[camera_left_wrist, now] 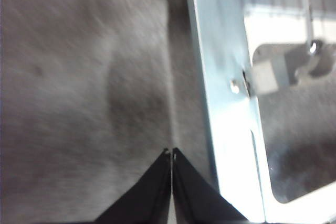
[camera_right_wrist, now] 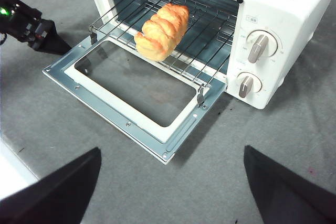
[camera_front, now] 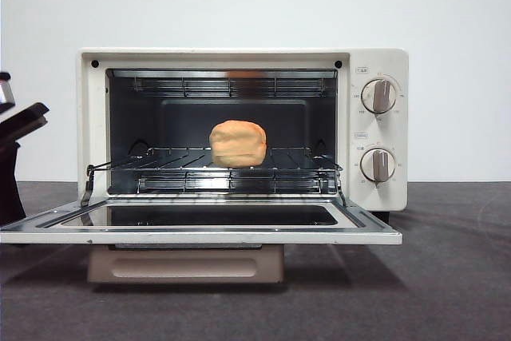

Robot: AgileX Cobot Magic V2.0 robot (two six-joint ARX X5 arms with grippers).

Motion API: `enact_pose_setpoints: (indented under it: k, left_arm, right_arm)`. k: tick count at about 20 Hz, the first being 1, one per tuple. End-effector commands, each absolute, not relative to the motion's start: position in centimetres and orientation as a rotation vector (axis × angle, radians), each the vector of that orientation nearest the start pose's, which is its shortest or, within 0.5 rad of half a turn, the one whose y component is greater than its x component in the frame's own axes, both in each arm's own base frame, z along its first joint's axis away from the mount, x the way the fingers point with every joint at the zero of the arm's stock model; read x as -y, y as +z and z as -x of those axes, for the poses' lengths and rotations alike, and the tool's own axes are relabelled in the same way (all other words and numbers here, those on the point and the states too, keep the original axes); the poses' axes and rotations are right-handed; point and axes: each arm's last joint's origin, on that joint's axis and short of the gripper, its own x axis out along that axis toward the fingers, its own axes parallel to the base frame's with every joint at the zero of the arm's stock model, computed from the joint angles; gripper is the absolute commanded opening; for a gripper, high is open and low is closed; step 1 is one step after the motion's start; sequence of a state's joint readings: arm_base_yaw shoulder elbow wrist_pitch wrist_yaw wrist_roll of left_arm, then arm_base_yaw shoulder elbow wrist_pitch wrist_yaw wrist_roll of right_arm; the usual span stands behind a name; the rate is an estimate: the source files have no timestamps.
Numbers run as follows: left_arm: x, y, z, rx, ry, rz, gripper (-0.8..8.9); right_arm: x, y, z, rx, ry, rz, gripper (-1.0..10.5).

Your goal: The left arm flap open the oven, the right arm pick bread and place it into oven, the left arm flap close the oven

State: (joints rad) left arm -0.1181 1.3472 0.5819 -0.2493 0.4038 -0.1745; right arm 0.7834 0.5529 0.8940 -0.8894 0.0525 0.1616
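Inside the open oven (camera_front: pixel 375 129): bread (camera_front: pixel 238 143) lying on the wire rack (camera_front: pixel 303 161).
Door (camera_front: pixel 200 227) folded flat, its handle (camera_front: pixel 185 264) beneath the near edge. Left end effector (camera_left_wrist: pixel 171 153), jaws pressed together, hangs over the grey counter (camera_left_wrist: pixel 79 103) just beside the door's left edge; the wrist picture is blurred. Right end effector (camera_right_wrist: pixel 172 153), jaws spread wide and empty, shows only its cut-off jaws, well apart from the oven.
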Motion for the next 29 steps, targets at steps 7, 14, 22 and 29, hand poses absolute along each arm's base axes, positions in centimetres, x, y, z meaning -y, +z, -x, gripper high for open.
enact_pose_setpoints:
  k: [7,14,22,29]
  left_arm:
    - [4.3,14.2,-23.2,-1.093,-0.545,0.393,0.11]
    - [3.5,15.1,-24.0,-1.000,-0.658,0.546,0.11]
    - [2.2,17.0,-25.1,-0.818,-0.672,0.610,0.11]
    - [1.9,18.6,-26.2,-0.651,-0.684,0.630,0.11]
  right_arm:
    - [-6.2,33.3,-6.4,-0.560,0.661,0.063,4.3]
    - [-6.2,33.3,-6.4,-0.556,0.644,0.066,4.3]
    - [-6.2,33.3,-6.4,-0.565,0.636,0.040,4.3]
    - [-6.2,33.3,-6.4,-0.573,0.629,0.017,4.3]
